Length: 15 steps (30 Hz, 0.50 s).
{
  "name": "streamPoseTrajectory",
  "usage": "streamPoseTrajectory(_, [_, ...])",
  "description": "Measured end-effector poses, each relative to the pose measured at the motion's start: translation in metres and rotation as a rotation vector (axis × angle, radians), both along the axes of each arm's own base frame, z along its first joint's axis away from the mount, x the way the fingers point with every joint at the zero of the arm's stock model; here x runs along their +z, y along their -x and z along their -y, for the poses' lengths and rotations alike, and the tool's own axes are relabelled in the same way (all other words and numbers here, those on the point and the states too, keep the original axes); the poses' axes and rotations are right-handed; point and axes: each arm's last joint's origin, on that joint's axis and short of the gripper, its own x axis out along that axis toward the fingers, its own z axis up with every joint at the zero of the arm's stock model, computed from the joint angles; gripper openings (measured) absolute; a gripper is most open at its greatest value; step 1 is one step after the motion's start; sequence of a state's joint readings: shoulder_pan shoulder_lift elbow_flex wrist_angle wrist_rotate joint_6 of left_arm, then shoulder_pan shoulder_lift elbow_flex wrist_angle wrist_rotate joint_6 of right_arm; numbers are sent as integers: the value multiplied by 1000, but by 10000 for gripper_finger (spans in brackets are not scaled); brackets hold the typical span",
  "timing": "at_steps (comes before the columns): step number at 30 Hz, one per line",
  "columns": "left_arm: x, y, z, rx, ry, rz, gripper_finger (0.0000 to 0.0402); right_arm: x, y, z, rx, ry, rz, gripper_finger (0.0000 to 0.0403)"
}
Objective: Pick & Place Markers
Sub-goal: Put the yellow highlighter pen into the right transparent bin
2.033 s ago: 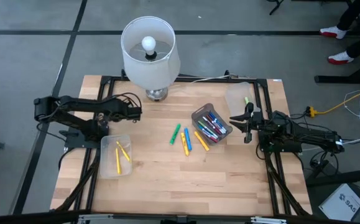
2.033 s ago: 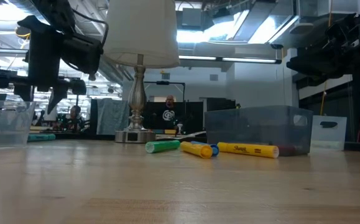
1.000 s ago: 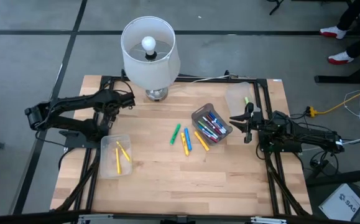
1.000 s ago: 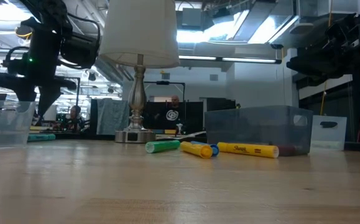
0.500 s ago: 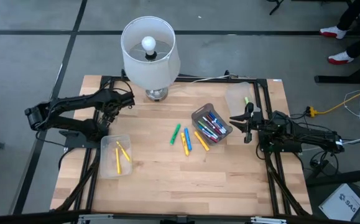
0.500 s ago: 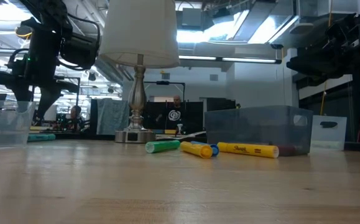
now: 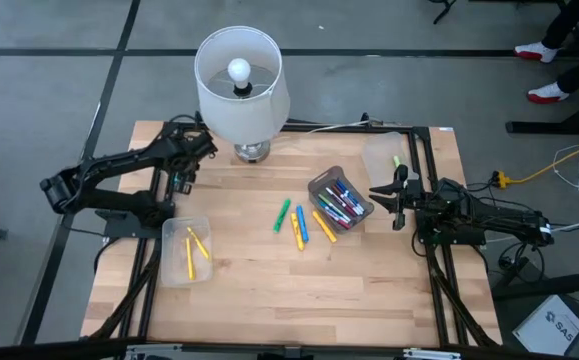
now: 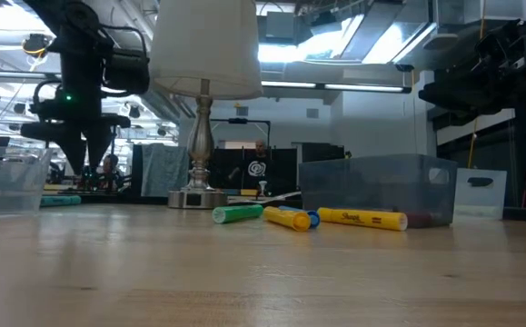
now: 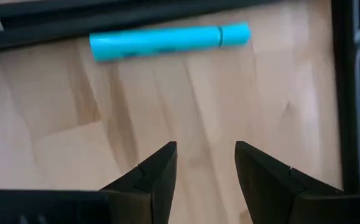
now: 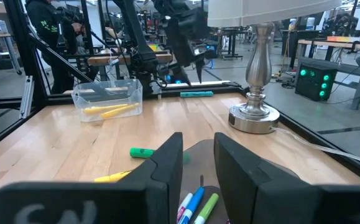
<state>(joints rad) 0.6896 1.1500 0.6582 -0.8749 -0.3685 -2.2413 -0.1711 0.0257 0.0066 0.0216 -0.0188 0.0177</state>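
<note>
Teal marker [image 9: 169, 41] is lying at the table's far-left edge; left gripper [image 9: 204, 163], having swung over from beside the yellow bin [image 7: 185, 249], is hovering above it, fingers parted and empty. Pickup looks imminent. Right gripper [image 10: 197, 155] is waiting, slightly parted, holding nothing.

You have the lamp [image 7: 239, 80] at the table's [image 7: 269, 290] back edge. A bin [image 7: 340, 200] of markers [image 7: 343, 199] sits right of centre, four loose markers [image 7: 300, 226] just left of it, another bin [image 7: 186, 251] far left.
</note>
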Motion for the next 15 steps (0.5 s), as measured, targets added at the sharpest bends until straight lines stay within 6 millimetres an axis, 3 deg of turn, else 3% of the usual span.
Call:
streamPoseTrajectory(5, [0,7,-6,183,-49,25,157,0,0,0,0,0,-1,90])
streamPoseTrajectory(15, [2,16,-21,289,-68,77,157,0,0,0,0,0,0,91])
